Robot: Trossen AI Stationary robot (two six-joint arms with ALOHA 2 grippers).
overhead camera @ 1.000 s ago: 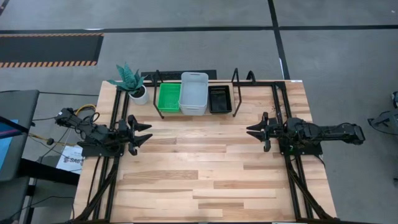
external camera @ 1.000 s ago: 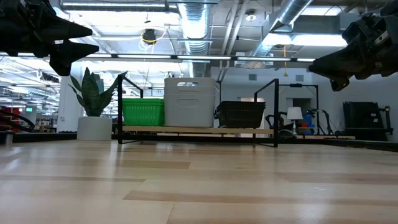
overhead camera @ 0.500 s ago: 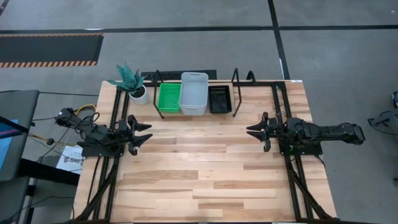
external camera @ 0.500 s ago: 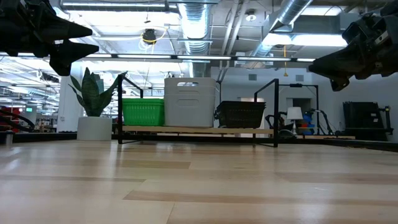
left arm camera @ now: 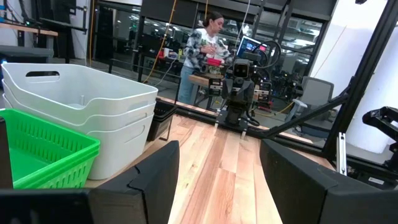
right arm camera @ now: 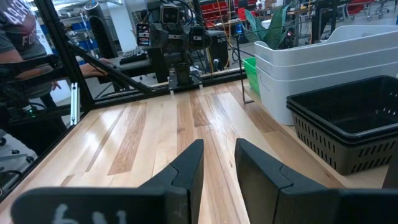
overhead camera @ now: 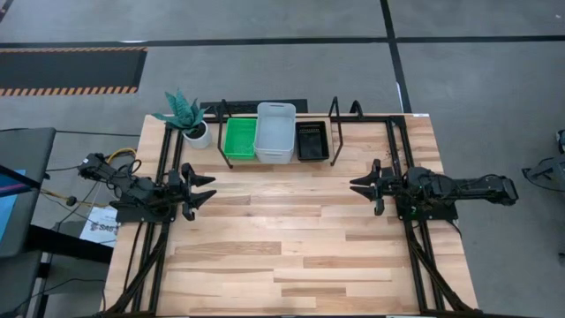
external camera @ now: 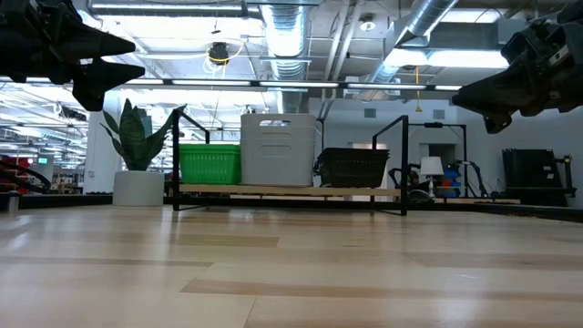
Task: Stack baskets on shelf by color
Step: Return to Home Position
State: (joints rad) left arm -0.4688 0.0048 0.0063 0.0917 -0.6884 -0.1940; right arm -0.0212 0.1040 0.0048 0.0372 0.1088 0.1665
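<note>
Wooden table, seen from above. Mid-table, the left gripper hangs over the left edge with its fingers half open and nothing between them. The right gripper faces it from the right edge, its fingers a little apart and likewise holding nothing. At the far edge, the shelf carries three stacks side by side: green baskets left, white baskets centre, black baskets right. A potted plant stands just left of the shelf.
</note>
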